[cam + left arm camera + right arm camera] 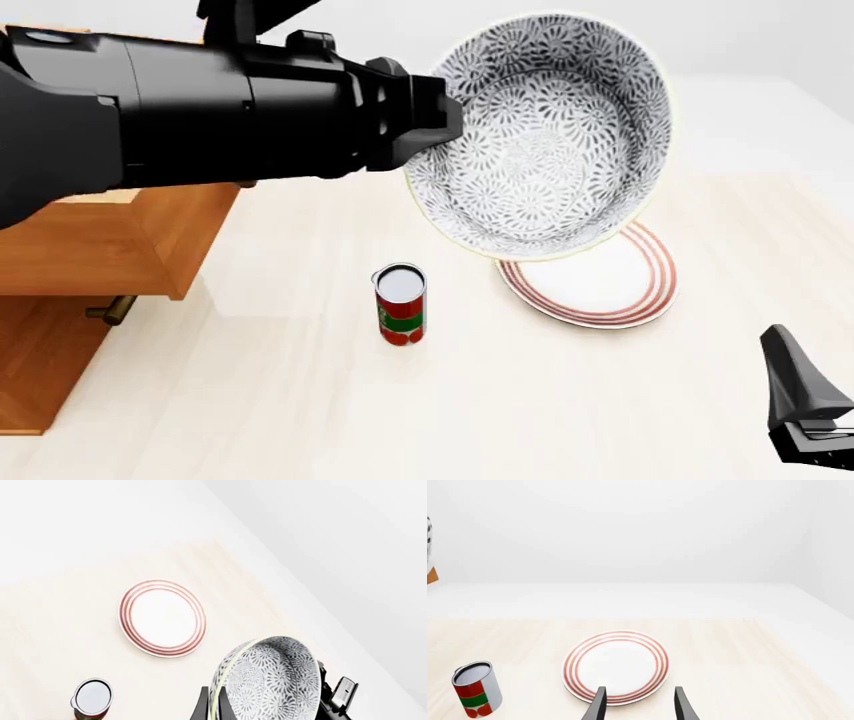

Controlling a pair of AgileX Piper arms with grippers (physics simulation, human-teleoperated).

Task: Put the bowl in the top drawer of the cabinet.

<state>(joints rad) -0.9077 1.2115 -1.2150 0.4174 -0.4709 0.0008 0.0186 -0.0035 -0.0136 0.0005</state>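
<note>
The bowl [547,130], white with a fine dark floral pattern, hangs tilted in the air above the table, its inside facing the front camera. My left gripper [438,118] is shut on its rim, and in the left wrist view its fingers [202,709] pinch the bowl [270,680]. At the left stands the orange-brown cabinet [40,370]. Its top drawer [100,245] juts out, partly hidden behind my left arm. My right gripper [640,707] is open and empty, low over the table just short of the plate, at the front right [805,405].
A flat white plate with red rings [594,285] lies under and just right of the raised bowl. A red and green can [400,305] stands upright between the plate and the cabinet. A brass handle [114,308] shows below the jutting drawer.
</note>
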